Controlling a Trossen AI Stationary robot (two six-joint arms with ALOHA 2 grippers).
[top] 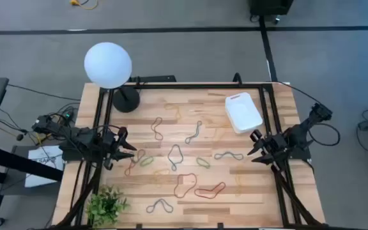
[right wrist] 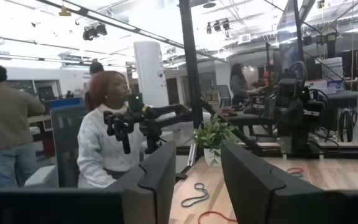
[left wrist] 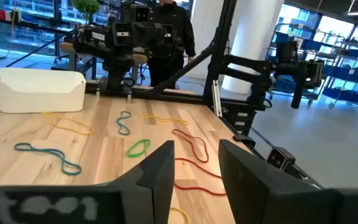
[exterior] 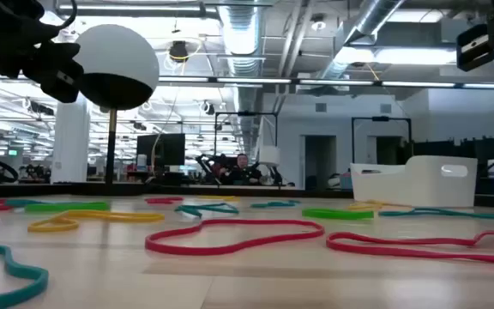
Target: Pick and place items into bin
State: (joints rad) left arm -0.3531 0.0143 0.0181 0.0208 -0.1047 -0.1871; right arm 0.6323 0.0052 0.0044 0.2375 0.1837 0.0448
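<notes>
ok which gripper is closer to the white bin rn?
Right. The right gripper hangs just below the white bin in the high view, near its corner; the left gripper waits across the table by the left edge.

Left arm reaches in from the table's left edge, its wrist roughly level, left gripper point(top: 128, 148) pointing toward the table's middle. Fingers point(left wrist: 160, 171) parted with a clear gap, nothing between them. Right arm mirrors it from the right edge, right gripper point(top: 255, 145) pointing inward. Its fingers point(right wrist: 160, 171) also spread, empty. Both grippers raised above the tabletop, well apart from each other.
</notes>
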